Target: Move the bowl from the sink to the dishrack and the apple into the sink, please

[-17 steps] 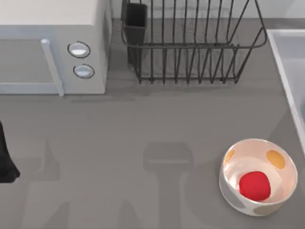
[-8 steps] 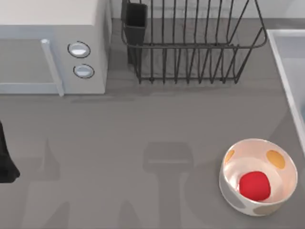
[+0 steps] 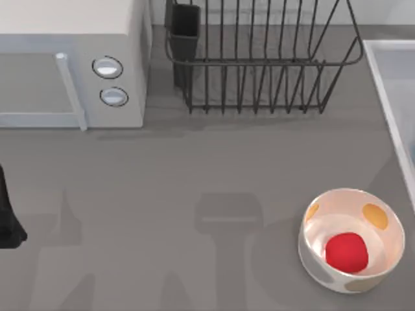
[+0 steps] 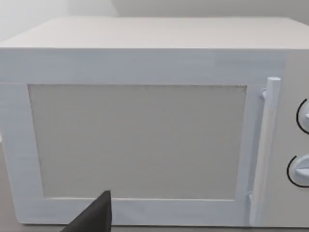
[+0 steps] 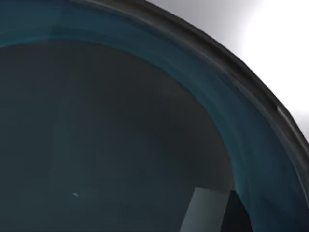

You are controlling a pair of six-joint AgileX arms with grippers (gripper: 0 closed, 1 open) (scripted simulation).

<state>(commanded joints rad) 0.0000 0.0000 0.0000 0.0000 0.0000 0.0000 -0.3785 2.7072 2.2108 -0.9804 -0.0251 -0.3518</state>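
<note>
A white bowl [image 3: 352, 241] holding the apple [image 3: 346, 252] sits near the desk's [image 3: 194, 175] front right corner. The dishrack [image 3: 259, 58] stands at the back edge, the microwave [image 3: 71, 61] at back left, the sink [image 3: 392, 97] along the right edge.

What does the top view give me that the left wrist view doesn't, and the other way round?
Top view alone: the dishrack with nothing in it, the apple lying inside the white spotted bowl, the sink rim at the table's right edge, and the left arm dark at the left edge. Left wrist view alone: the microwave's door panel seen face-on, close. Both share the microwave, its handle and two knobs.
</note>
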